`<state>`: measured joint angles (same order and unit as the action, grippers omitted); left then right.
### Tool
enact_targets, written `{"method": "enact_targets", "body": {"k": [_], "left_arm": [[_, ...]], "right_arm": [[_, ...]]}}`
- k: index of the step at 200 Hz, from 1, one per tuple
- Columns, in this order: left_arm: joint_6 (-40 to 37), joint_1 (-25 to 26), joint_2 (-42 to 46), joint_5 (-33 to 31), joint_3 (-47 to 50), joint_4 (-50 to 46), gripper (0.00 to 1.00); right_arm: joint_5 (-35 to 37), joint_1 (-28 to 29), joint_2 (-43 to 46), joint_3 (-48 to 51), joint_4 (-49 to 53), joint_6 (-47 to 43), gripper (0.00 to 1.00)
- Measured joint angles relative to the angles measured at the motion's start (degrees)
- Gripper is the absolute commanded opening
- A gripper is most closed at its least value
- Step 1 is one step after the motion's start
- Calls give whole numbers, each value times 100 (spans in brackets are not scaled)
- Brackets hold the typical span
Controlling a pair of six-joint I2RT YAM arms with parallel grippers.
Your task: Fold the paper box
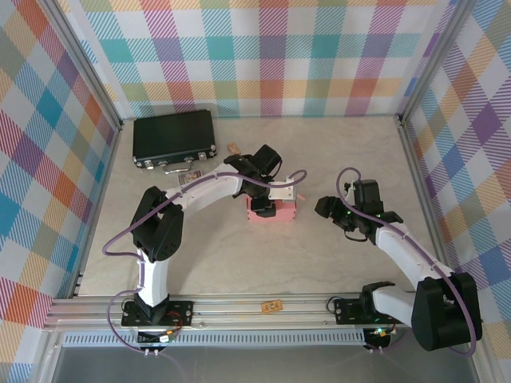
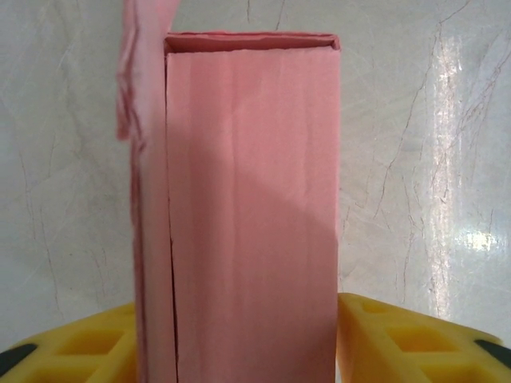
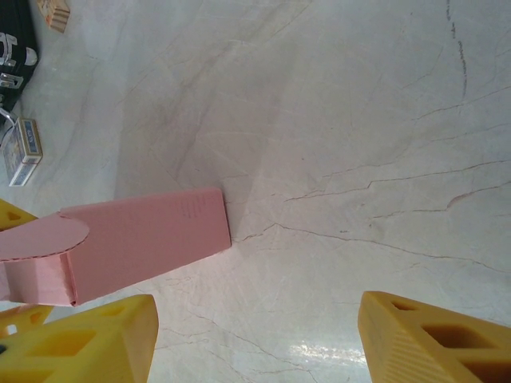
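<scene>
The paper box [image 1: 275, 211] is a small salmon-pink box lying on the table in the middle. In the left wrist view the paper box [image 2: 251, 199] runs lengthwise away between my yellow fingers [image 2: 383, 335], which are at both of its long sides. A loose flap [image 2: 132, 72] stands up along its left edge. My left gripper [image 1: 265, 201] is opening around it from above. My right gripper [image 1: 327, 209] hovers open to the right of the box, apart from it. From the right wrist the paper box [image 3: 144, 239] lies at the left with a rounded flap [image 3: 48, 235] sticking out, and my right gripper [image 3: 255, 335] holds nothing.
A black hard case [image 1: 174, 137] sits at the back left. A tiny tan block [image 1: 232, 148] lies beside it, and a small printed card [image 1: 190, 177] just in front. A tan tag [image 1: 271, 306] rests on the front rail. Plaid walls enclose three sides.
</scene>
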<state>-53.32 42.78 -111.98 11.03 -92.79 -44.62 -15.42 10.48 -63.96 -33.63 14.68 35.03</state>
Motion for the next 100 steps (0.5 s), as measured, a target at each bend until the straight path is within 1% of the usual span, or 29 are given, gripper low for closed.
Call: {"method": "enact_targets", "body": {"k": [55, 100], "left_arm": [[133, 22, 138, -120, 9, 96, 73], [361, 22, 332, -170, 9, 131, 75]], "right_arm": [[-2, 2, 0, 0, 2, -90, 68], [-2, 0, 2, -131, 216, -339, 69]]}}
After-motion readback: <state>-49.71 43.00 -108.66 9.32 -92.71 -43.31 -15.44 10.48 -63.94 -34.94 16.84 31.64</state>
